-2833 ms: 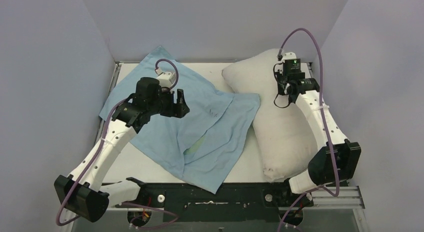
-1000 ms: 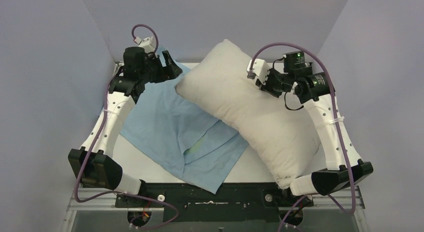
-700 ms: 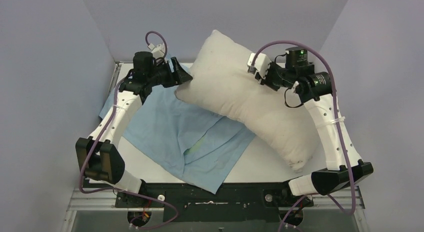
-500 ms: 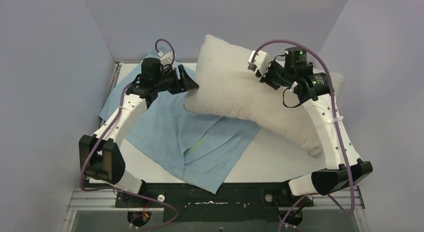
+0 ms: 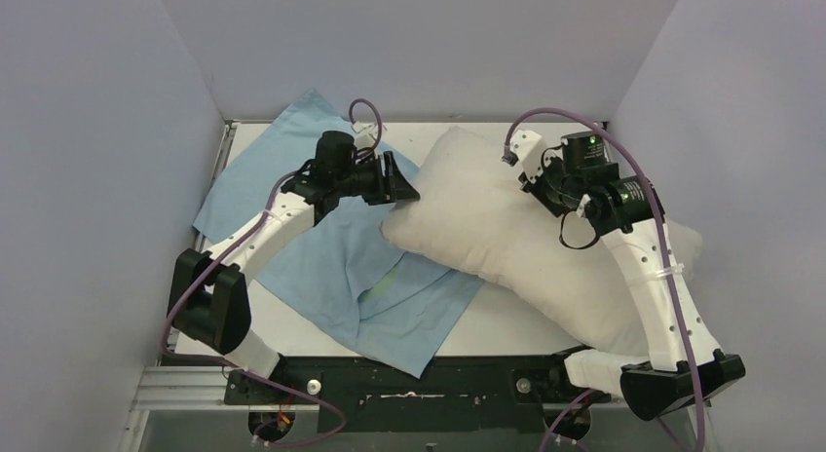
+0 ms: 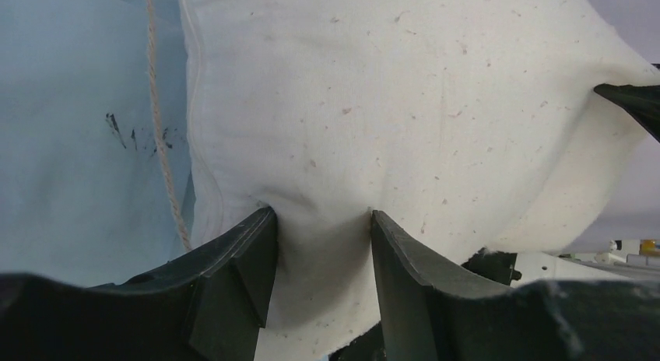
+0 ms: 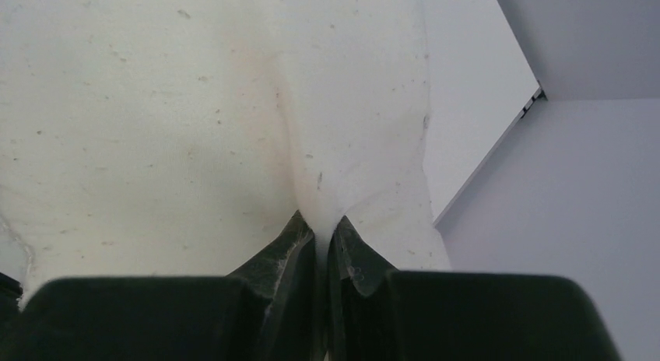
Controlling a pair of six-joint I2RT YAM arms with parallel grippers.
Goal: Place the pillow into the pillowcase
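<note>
Pillow (image 5: 487, 228) held up partly over pillowcase (image 5: 331, 267); left pincer (image 6: 321, 217) now clamps its corner, right pincer (image 7: 319, 221) pinches fabric; insertion not started.

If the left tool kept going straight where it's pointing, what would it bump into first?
The pillow. The left tool has pillow fabric bulging right between its fingers.

Free to pass over bare table (image 5: 292, 325) at near left and over near middle strip. Centre and right blocked by plump pillow (image 5: 487, 238), held up partly over flat pillowcase (image 5: 234, 189) (low, no real obstacle). Left arm (image 5: 263, 228) crossing above cloth. Walls (image 5: 97, 179) close on three sides.
</note>
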